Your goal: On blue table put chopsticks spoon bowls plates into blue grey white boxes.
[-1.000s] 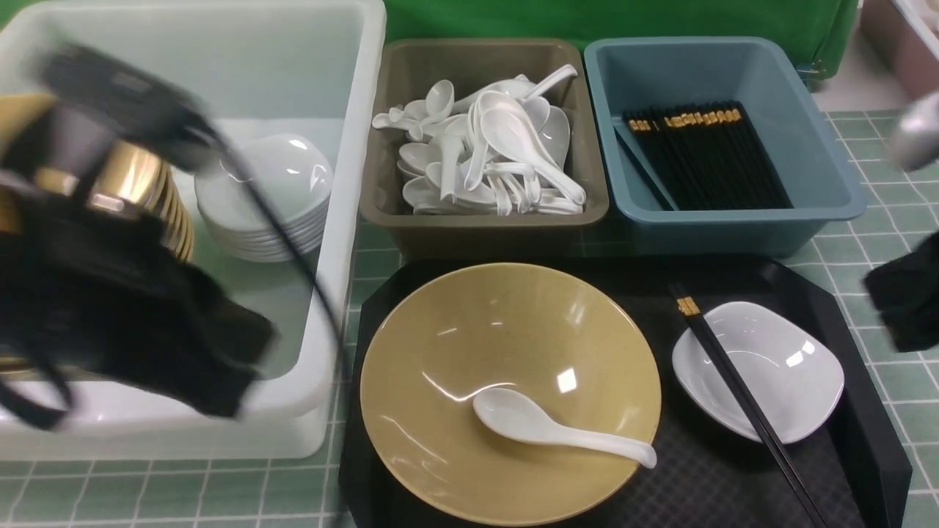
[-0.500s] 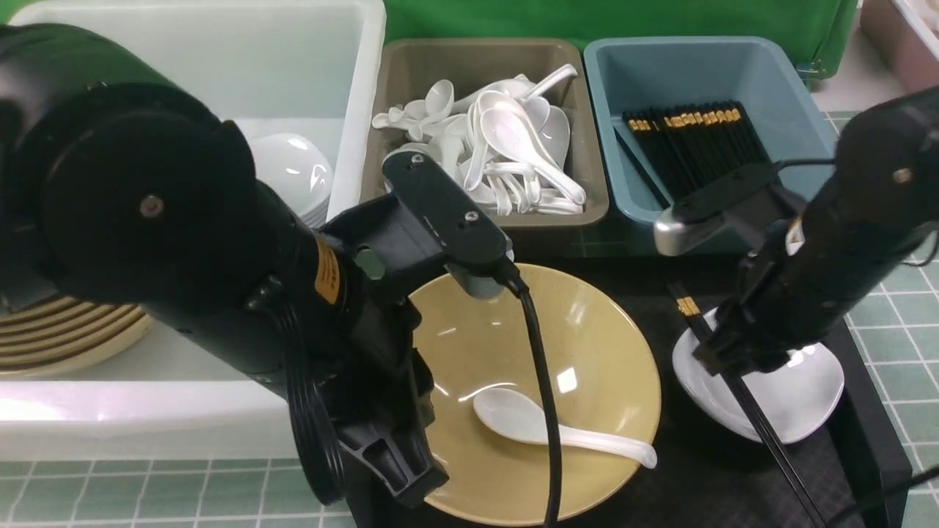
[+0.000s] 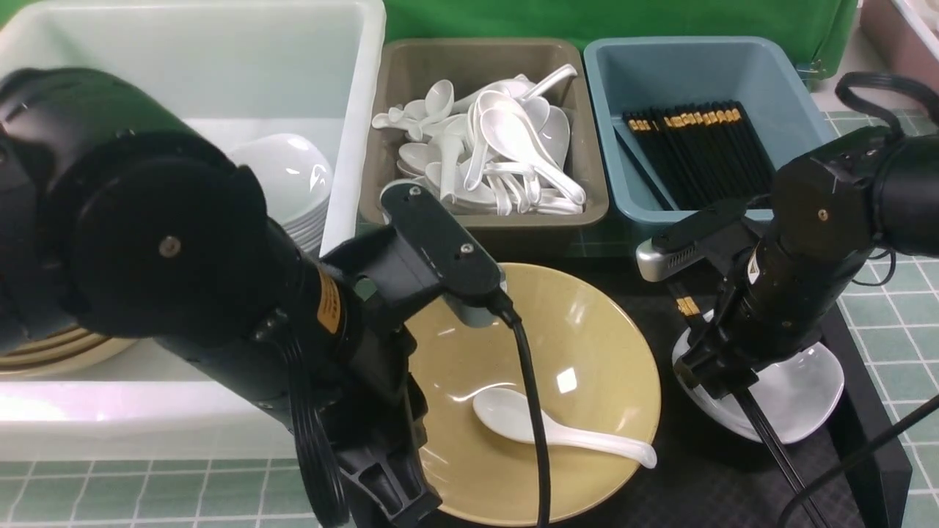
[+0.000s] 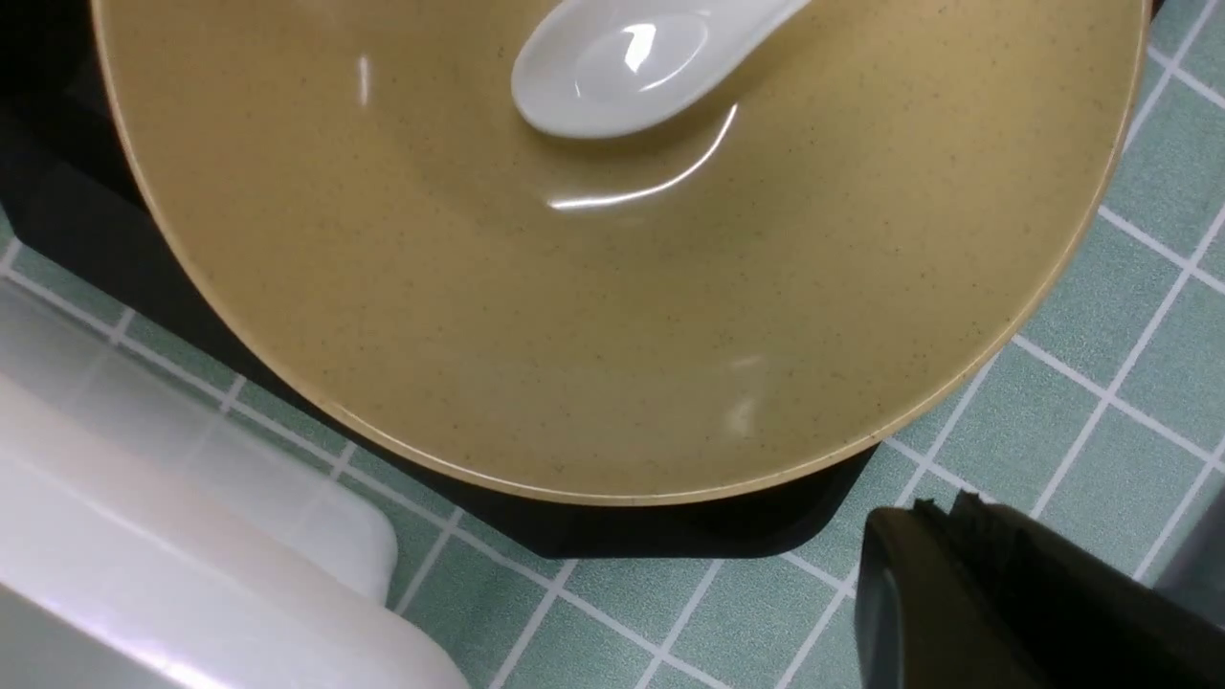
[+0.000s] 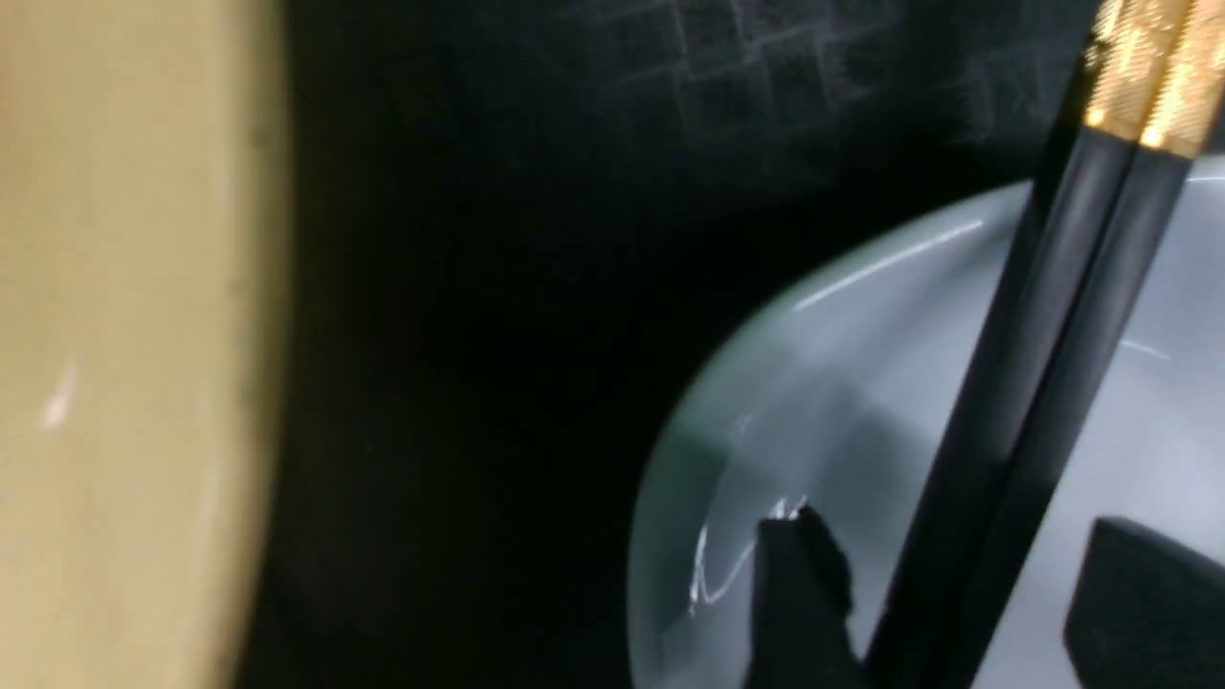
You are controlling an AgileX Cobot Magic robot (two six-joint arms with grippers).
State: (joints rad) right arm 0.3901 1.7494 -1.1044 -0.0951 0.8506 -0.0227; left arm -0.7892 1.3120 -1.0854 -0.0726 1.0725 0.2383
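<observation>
1. The pair of black chopsticks [image 5: 1029,411] lies between the fingers of the right gripper [image 5: 967,550], across a small white dish [image 5: 861,306]. Their gold bands [image 5: 1153,72] sit just beyond the hand; the thinner ends run toward the camera and rightward.
2. The right gripper is parted, one fingertip on each side of the pair — I cannot tell whether either one touches the sticks.
3. The dish is beneath that hand, resting on the black tray [image 3: 866,440].
4. Left of the right gripper is a large mustard-yellow bowl [image 3: 601,345], also on the tray. A white ceramic soup spoon [image 3: 513,418] lies in it, scoop toward the left gripper [image 4: 943,517] and handle reaching over the rim on the right gripper's side.
5. The left gripper is clenched, with nothing visible in its grasp. It is near the bowl's rim, over the green-teal tiled table [image 4: 1062,383].
6. Beyond the right gripper stands the teal-blue box [image 3: 704,62], holding a row of black chopsticks with gold bands [image 3: 708,158].
7. Farther left, beyond both hands, the grey-brown box [image 3: 477,55] holds a jumbled heap of white spoons [image 3: 506,139].
8. Left of the left gripper, partly hidden by its arm, is the large translucent white box [image 3: 359,95]. A stack of white dishes [image 3: 290,176] and some stacked yellow bowls [image 3: 66,352] show inside it.
</observation>
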